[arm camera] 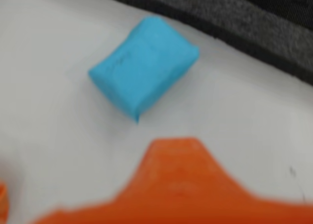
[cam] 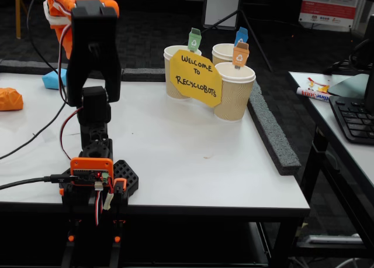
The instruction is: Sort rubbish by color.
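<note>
Orange pincer (arm camera: 176, 185) nearest, opening not discernible, nothing visibly held, poised over light blue wad (arm camera: 143, 67) on white worktop (arm camera: 234, 116) by far edge; probably light, squashable, best pinched across short sides.

light blue wad (arm camera: 143, 67) on the white table (arm camera: 234, 106), above the orange jaws.

In the fixed view your arm (cam: 87, 63) hides at most the right end of the light blue wad (cam: 54, 79), and the picture's left edge cuts the orange wad (cam: 10, 98). The wrist view is blurred, and its bottom edge cuts off the orange gripper (arm camera: 181, 190), so you cannot tell how its jaws stand.
</note>
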